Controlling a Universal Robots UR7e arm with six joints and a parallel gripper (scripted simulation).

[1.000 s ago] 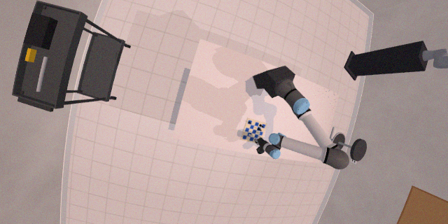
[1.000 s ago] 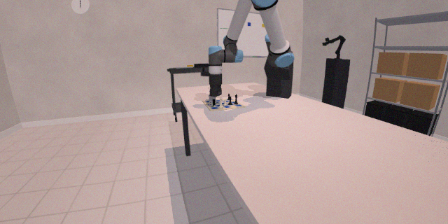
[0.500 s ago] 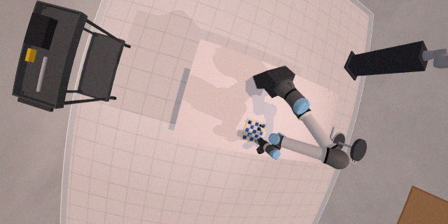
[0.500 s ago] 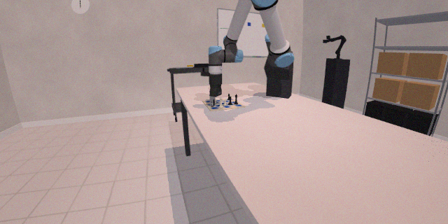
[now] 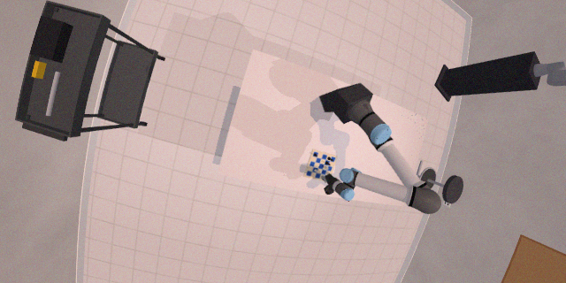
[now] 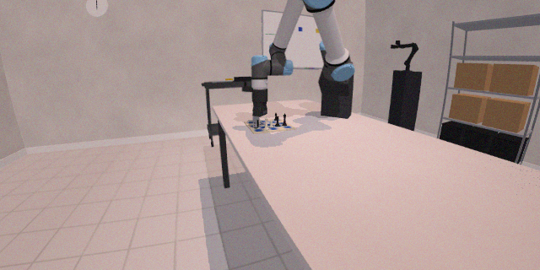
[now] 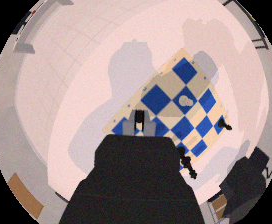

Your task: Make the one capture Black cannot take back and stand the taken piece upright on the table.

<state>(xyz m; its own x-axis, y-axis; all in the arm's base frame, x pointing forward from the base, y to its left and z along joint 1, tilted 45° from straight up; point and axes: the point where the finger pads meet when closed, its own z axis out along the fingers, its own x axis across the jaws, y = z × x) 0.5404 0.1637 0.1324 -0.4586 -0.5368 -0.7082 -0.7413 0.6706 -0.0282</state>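
To the far left of the gripper, in the exterior view, a round wall clock (image 6: 97, 5) hangs high on the wall. Nearer, just left of and behind the gripper, a dark side table (image 6: 219, 86) stands beyond the end of the pink table (image 6: 380, 186), with bare floor between them.

The gripper (image 6: 256, 123) points straight down over the left edge of the small blue-and-cream chessboard (image 6: 270, 126). Its fingers are clenched on a chess piece at that edge; in the wrist view the piece (image 7: 139, 120) shows as a small dark shape with a pale top pinched just ahead of the gripper's black body, but it is too small to tell its kind or its square. Whether its base touches the board I cannot tell.

Right of the gripper, two black pieces (image 6: 280, 119) stand upright near the far side of the board, close to each other and apart from the fingers. In the wrist view one dark piece (image 7: 224, 123) stands at the board's right edge and another (image 7: 187, 163) just off the gripper's right flank.

Further right stands the arm's dark base (image 6: 336, 97) on the table. Beyond it are a black pedestal (image 6: 404, 99) bearing a small dark arm, then a metal shelf rack (image 6: 452, 56) with brown boxes (image 6: 494, 78).
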